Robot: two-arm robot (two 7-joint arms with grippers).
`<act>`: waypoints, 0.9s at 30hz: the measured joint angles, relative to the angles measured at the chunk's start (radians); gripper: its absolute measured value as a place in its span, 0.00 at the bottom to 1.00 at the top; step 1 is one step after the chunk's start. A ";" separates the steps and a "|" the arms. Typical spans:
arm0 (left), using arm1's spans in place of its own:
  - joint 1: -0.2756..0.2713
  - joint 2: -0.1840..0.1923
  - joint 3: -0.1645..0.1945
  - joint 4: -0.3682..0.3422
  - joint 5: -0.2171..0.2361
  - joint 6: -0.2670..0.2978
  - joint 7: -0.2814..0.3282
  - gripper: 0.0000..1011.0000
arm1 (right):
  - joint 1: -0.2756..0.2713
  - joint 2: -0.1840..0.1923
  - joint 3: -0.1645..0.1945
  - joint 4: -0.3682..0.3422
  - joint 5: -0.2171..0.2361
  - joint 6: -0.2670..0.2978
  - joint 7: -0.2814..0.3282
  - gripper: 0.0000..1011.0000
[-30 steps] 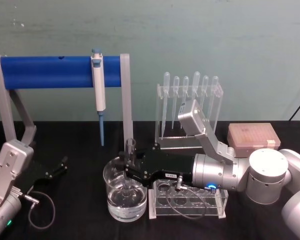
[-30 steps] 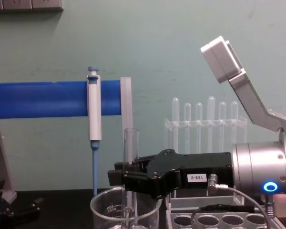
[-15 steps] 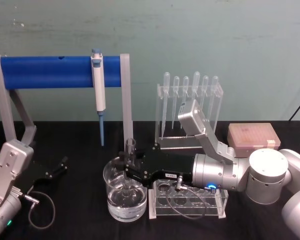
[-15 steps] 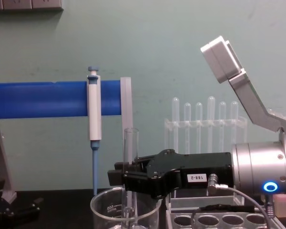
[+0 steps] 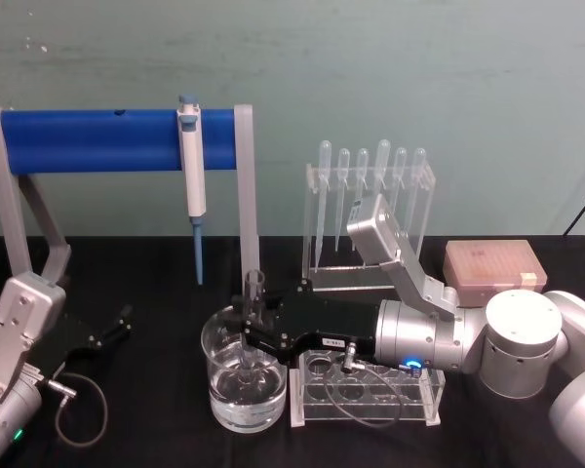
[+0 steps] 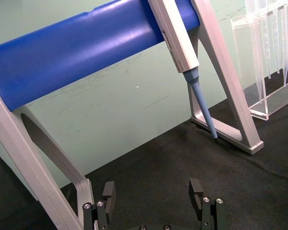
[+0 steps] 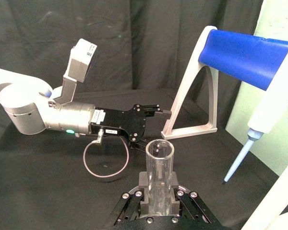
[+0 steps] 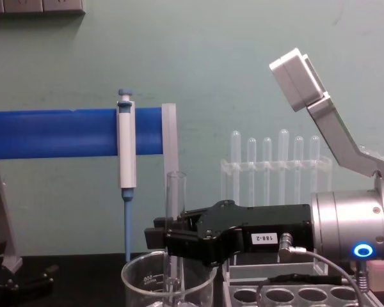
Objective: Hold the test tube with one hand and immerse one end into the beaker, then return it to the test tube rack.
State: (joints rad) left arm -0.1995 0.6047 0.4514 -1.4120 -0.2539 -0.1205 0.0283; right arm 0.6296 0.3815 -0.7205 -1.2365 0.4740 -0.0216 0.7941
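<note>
In the head view your right hand (image 5: 253,330) is clamped on the tube (image 5: 254,286), which stands upright with its lower end down in the beaker (image 5: 217,390): this looks like the dip step. The left wrist view shows your left hand (image 6: 152,192) parked, spread apart. Going by the chest view, next lift straight up, clear the rim, then cross to the rack (image 8: 294,295).
</note>
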 joint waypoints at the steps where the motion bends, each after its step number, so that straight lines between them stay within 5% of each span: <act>1: 0.000 0.000 0.000 0.000 0.000 0.000 0.000 0.99 | 0.000 0.000 0.000 0.000 0.000 0.000 0.000 0.22; 27: 0.000 0.000 0.000 0.000 0.000 0.000 0.000 0.99 | 0.000 0.000 0.000 0.000 0.000 0.000 0.000 0.22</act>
State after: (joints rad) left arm -0.1995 0.6047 0.4514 -1.4120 -0.2539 -0.1205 0.0283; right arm 0.6296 0.3815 -0.7205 -1.2366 0.4740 -0.0216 0.7941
